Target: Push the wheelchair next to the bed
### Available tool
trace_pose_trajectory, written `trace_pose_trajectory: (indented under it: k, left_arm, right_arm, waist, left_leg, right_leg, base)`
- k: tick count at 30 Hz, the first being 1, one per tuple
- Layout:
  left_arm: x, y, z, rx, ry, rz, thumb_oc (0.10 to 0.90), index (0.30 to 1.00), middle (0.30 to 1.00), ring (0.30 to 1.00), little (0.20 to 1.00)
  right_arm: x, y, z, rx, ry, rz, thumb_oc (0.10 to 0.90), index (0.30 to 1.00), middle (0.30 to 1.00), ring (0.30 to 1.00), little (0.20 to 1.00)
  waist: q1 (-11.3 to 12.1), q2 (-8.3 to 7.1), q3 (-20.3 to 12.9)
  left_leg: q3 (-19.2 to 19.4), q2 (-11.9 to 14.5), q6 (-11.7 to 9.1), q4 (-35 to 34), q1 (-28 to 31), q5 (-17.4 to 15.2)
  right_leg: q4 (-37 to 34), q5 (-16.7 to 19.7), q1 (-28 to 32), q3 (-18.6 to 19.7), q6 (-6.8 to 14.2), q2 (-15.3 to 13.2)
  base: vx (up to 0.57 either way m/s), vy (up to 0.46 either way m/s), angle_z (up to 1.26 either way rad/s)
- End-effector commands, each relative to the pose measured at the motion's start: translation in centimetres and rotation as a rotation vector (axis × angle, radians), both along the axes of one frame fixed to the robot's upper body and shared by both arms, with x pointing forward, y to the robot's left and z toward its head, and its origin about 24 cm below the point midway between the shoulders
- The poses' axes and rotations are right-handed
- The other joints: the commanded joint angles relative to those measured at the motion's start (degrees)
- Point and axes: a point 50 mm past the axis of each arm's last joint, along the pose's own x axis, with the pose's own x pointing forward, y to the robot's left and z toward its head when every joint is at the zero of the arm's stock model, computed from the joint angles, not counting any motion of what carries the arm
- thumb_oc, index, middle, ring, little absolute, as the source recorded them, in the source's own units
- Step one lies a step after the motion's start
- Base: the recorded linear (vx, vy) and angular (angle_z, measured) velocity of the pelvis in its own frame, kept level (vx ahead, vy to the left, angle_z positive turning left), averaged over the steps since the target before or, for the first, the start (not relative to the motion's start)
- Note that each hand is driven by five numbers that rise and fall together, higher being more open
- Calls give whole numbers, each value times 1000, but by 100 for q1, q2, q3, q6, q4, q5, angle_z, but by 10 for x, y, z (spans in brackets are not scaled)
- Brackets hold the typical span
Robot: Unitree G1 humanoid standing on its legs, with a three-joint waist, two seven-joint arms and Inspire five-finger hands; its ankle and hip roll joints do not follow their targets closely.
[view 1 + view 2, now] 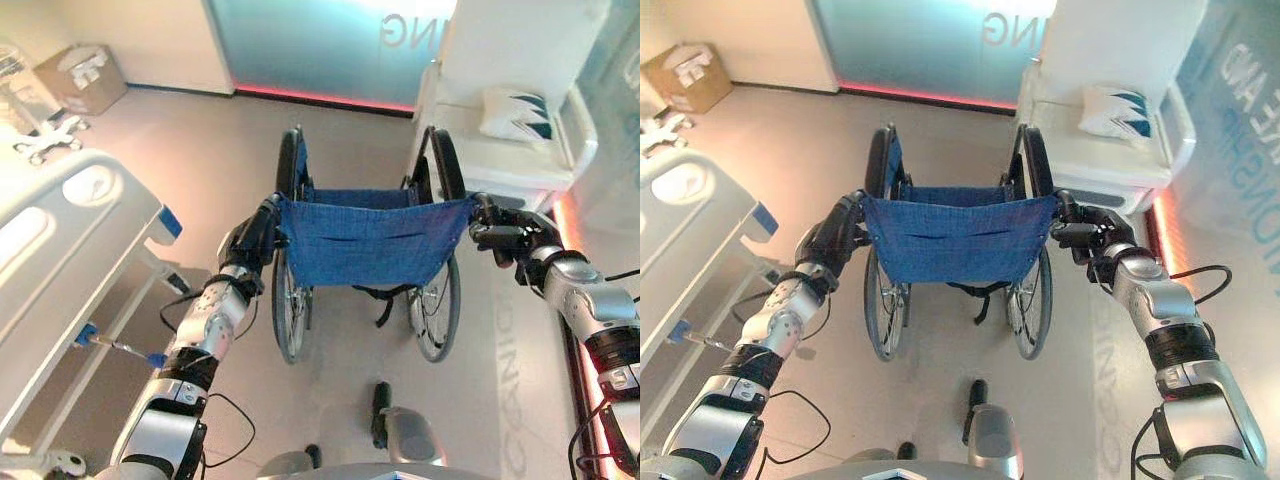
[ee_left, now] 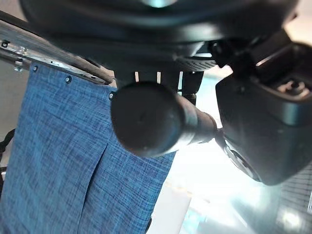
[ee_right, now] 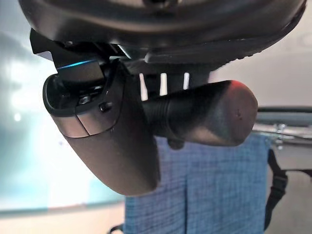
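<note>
the wheelchair (image 1: 368,250) with its blue cloth back stands on the floor straight ahead, with the bed (image 1: 70,250) off to its left and well apart from it. the left hand (image 1: 258,235) is curled round the left push handle (image 2: 151,119) and the right hand (image 1: 505,232) looks wrapped round the right push handle (image 3: 204,114), though the fingers there are partly hidden. a white chair (image 1: 520,130) with a pillow (image 1: 515,112) sits beyond the wheelchair on the right.

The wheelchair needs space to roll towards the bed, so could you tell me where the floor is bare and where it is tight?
Bare floor lies ahead of the blue fabric-backed wheelchair, up to the frosted glass wall, and left towards the white hospital bed. It is crowded on the right, where the white padded seat stands close beside the wheel. Left hand and right hand grip the handles.
</note>
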Motion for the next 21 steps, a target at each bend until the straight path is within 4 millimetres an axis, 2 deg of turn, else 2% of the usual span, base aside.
trace_pose_trajectory:
  k: [1, 2, 3, 6, 7, 8, 9, 10, 11, 12, 13, 14, 15, 18, 19, 20, 21]
  left_arm:
    - [-12, -9, -3, -31, -18, -85, 400, 300, 300, 300, 300]
    - [-15, -9, -3, -47, -23, -84, 400, 300, 300, 300, 300]
    - [-16, -8, -2, -53, -25, -80, 400, 300, 300, 300, 300]
    - [-18, -8, -2, -64, -29, -68, 400, 300, 300, 300, 300]
    - [-18, -9, 0, -69, -33, -70, 400, 300, 300, 300, 300]
    - [-18, -9, 1, -71, -34, -69, 400, 300, 300, 300, 300]
    - [-17, -7, 2, -72, -37, -75, 400, 300, 300, 300, 300]
    - [-17, -7, 3, -72, -37, -75, 400, 300, 300, 300, 300]
    - [-16, -7, 2, -71, -36, -83, 400, 300, 300, 300, 300]
    - [-16, -8, 2, -71, -36, -84, 400, 300, 300, 300, 300]
    - [-17, -10, 0, -70, -31, -94, 400, 300, 300, 300, 300]
    - [-18, -11, -1, -70, -30, -96, 400, 300, 300, 300, 300]
    - [-20, -11, -3, -70, -27, -99, 400, 300, 300, 300, 300]
    - [-23, -9, -4, -60, -21, -102, 400, 300, 300, 300, 300]
    - [-23, -6, -2, -51, -16, -98, 400, 300, 300, 300, 300]
    - [-23, -3, -2, -38, -8, -90, 400, 300, 300, 300, 300]
    - [-23, -2, -2, -37, -8, -89, 400, 300, 300, 300, 300]
  right_arm:
    - [27, 42, 42, -22, -161, 217, 400, 300, 300, 300, 300]
    - [27, 42, 44, -43, -163, 222, 400, 300, 300, 300, 300]
    - [27, 42, 45, -53, -165, 224, 400, 300, 300, 300, 300]
    - [29, 43, 46, -69, -168, 232, 400, 300, 300, 300, 300]
    - [30, 43, 50, -72, -174, 225, 400, 300, 300, 300, 300]
    - [31, 43, 51, -73, -177, 223, 400, 300, 300, 300, 300]
    - [34, 45, 55, -73, -181, 216, 400, 300, 300, 300, 300]
    - [34, 46, 56, -74, -181, 215, 400, 300, 300, 300, 300]
    - [37, 46, 59, -78, -180, 207, 400, 300, 300, 300, 300]
    - [38, 45, 60, -79, -180, 206, 400, 300, 300, 300, 300]
    - [39, 44, 59, -83, -172, 196, 400, 300, 300, 300, 300]
    - [39, 43, 59, -84, -169, 195, 400, 300, 300, 300, 300]
    - [38, 40, 57, -90, -161, 193, 400, 300, 300, 300, 300]
    - [36, 32, 54, -93, -146, 194, 400, 300, 300, 300, 300]
    - [36, 28, 50, -87, -131, 203, 400, 300, 300, 300, 300]
    - [37, 28, 47, -78, -120, 213, 400, 300, 300, 300, 300]
    - [37, 29, 46, -76, -119, 215, 400, 300, 300, 300, 300]
  waist:
    - [421, -16, -740]
    - [509, -95, -681]
    - [554, -146, -647]
    - [653, -184, -560]
    - [772, -208, -435]
    - [804, -208, -398]
    - [885, -191, -356]
    - [902, -185, -341]
    - [991, -128, -298]
    - [1020, -122, -280]
    - [1145, -16, -321]
    - [1199, 34, -328]
    - [1254, 23, -358]
    - [1464, 21, -446]
    - [1549, -89, -538]
    - [1634, -145, -618]
    - [1645, -153, -624]
  left_leg:
    - [463, -418, -23, 1025, 466, 957]
    - [592, -342, -157, 2172, -6, 1269]
    - [641, -309, -172, 2684, -288, 1296]
    - [741, -162, -189, 3246, -788, 1317]
    - [819, -64, -68, 3082, -1207, 1161]
    - [833, -58, -35, 2991, -1274, 1115]
    - [950, -60, -4, 2110, -1312, 1184]
    - [985, -57, -9, 1935, -1291, 1208]
    - [1143, -72, -29, 1240, -1392, 1307]
    - [1185, -93, -33, 1067, -1401, 1344]
    - [1303, -228, -176, 95, -1649, 1584]
    - [1448, -225, -142, -248, -1775, 1826]
    - [1495, -316, -222, -647, -1845, 1924]
    - [1566, -408, -168, -1034, -2044, 2272]
    - [1464, -577, -63, -844, -2028, 1920]
    - [1457, -640, 86, -812, -1960, 1682]
    - [1452, -647, 100, -805, -1954, 1655]
  right_leg:
    - [-409, 386, 67, 291, -421, 233]
    - [-460, 230, 362, 256, -604, 249]
    - [-475, 171, 481, 240, -671, 230]
    - [-458, 26, 718, 232, -786, 262]
    - [-443, -79, 964, 283, -789, 299]
    - [-444, -105, 1029, 312, -779, 315]
    - [-434, -228, 1183, 353, -737, 405]
    - [-431, -253, 1219, 363, -731, 425]
    - [-434, -344, 1381, 370, -722, 547]
    - [-436, -364, 1425, 372, -718, 564]
    - [-494, -532, 1694, 411, -689, 783]
    - [-545, -513, 1786, 390, -716, 876]
    - [-605, -668, 2027, 466, -688, 922]
    - [-740, -817, 2363, 520, -732, 1028]
    - [-729, -1005, 2491, 591, -681, 914]
    - [-673, -1107, 2570, 529, -609, 819]
    - [-654, -1125, 2579, 517, -599, 805]
  base:
    - [279, -392, 41]
    - [233, -339, 33]
    - [238, -316, 3]
    - [231, -182, -20]
    - [319, -166, -6]
    - [421, -133, 11]
    - [301, -55, 13]
    - [413, -36, 12]
    - [268, -7, 3]
    - [553, 10, 6]
    - [446, 16, 11]
    - [613, 20, 19]
    - [414, 13, 10]
    - [419, -5, -20]
    - [455, 5, -37]
    - [436, 15, -36]
    - [379, 33, -38]
